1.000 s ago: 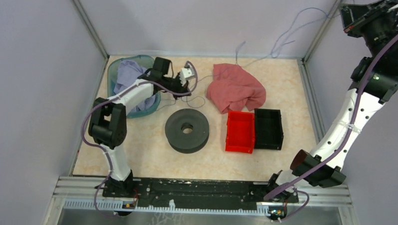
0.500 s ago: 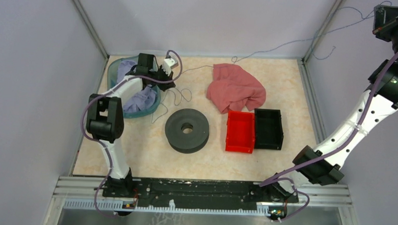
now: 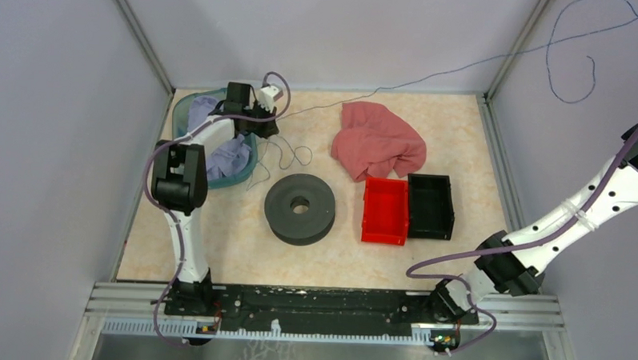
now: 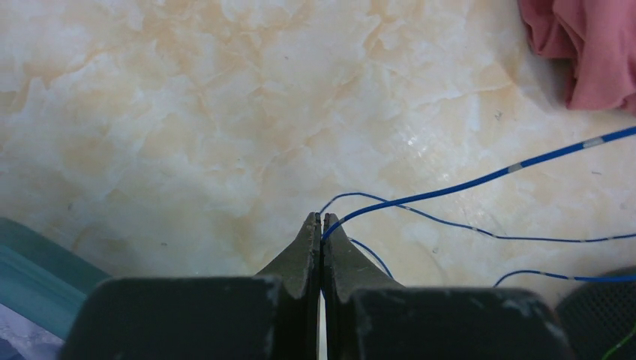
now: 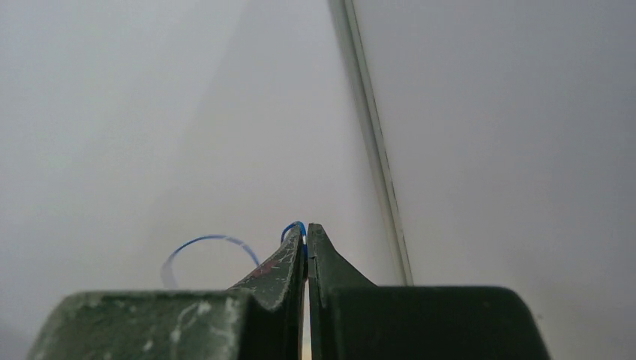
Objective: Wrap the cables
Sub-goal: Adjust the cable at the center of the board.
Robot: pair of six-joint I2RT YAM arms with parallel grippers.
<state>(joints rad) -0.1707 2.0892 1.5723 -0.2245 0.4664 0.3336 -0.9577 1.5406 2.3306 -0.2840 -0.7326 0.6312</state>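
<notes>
The cable (image 3: pixel 432 74) is a thin blue-grey wire. It runs taut from my left gripper (image 3: pixel 271 94) at the table's back left up to the upper right, where it curls in loose loops (image 3: pixel 571 85) in the air. More slack loops (image 3: pixel 289 155) lie on the table by the spool. In the left wrist view my left gripper (image 4: pixel 321 219) is shut on the cable (image 4: pixel 480 178). My right gripper (image 5: pixel 306 229) is shut on the cable's blue end (image 5: pixel 202 240), high up against the wall. It is outside the top view.
A black round spool (image 3: pixel 299 208) lies flat mid-table. A red bin (image 3: pixel 385 210) and a black bin (image 3: pixel 431 205) stand side by side to its right. A pink cloth (image 3: pixel 379 140) lies behind them. A teal basket (image 3: pixel 244 174) with lilac cloth sits at the back left.
The right arm has swung up and to the right, out of the top view, drawing the cable taut. The left gripper has moved back and left, towards the basket's far corner.
</notes>
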